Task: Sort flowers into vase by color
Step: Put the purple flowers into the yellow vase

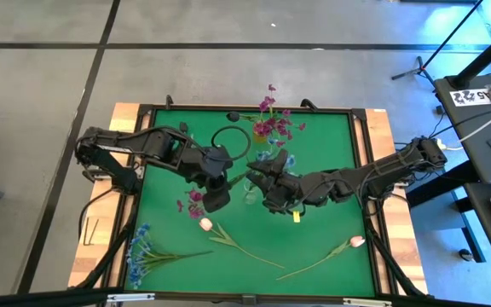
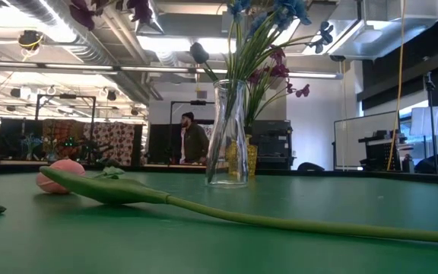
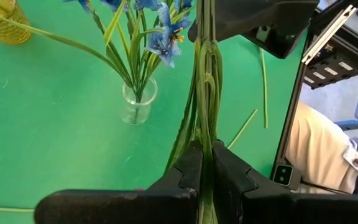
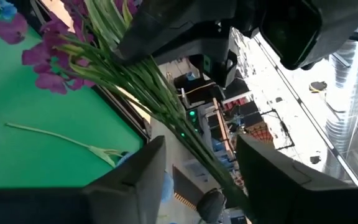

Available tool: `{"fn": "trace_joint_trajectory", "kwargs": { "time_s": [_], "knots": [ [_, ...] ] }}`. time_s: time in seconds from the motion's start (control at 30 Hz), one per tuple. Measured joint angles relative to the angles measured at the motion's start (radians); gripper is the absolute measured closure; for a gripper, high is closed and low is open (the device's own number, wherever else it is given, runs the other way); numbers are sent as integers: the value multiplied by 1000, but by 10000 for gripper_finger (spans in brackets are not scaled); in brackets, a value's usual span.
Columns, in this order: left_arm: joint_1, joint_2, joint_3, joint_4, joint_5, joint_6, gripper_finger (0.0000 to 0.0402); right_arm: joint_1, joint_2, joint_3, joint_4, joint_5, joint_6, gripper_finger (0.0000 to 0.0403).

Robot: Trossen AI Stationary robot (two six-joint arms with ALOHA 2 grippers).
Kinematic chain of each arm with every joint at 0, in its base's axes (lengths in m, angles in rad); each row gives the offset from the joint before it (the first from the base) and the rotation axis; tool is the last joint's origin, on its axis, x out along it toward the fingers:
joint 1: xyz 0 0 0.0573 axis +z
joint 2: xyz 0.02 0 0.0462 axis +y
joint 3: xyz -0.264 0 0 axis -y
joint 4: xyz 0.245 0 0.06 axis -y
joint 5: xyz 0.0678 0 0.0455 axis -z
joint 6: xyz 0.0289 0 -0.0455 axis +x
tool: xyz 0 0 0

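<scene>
Your left hand point(image 3: 205, 180) hangs over the middle of the green counter point(image 1: 331, 162), its dark fingers pressed together on a bundle of thin green stems. That bundle is the magenta-purple spray point(image 1: 194, 201), whose blossoms show just beside the hand in the high view. It looks held high on the stems so the free length runs across to the other arm; I judge this a hand-over or a re-grip, since the stems pass between both hands.

The stems are slim, smooth and plastic-looking, ribbed lengthwise, so they will likely flex and may slip in a pinch.

Next comes the clear glass vase point(image 1: 251, 193), narrow-necked and upright, already carrying the blue sprays point(image 3: 166, 37) whose stems splay from its mouth. A yellow-tinted glass vase point(image 1: 263, 130) behind it holds more magenta sprays.

Your right hand point(image 4: 197, 180) faces the left one across the clear vase. Its fingers stand apart with the stems lying between them; I cannot see that they grip anything yet.

Lying flat near the front edge are a loose blue spray point(image 1: 143, 249) and two pink-white tulips point(image 1: 205, 224) point(image 1: 356, 241), with soft matte buds and long leafy stems, still unsorted.
</scene>
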Motion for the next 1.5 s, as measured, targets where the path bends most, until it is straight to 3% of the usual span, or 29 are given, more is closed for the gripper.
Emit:
{"fn": "trace_joint_trajectory", "kwargs": {
  "time_s": [0.3, 0.67, 1.5],
  "knots": [
    [0, 0, 0, -22, -19, 1, 386, 0, 0, 0, -7, -28, 25, 318],
    [0, 0, 0, -23, -46, 52, 386, 0, 0, 0, -5, -20, 28, 396],
    [0, 0, 0, -22, -54, 132, 385, -1, -2, 0, -4, 17, 28, 402]
  ]
}}
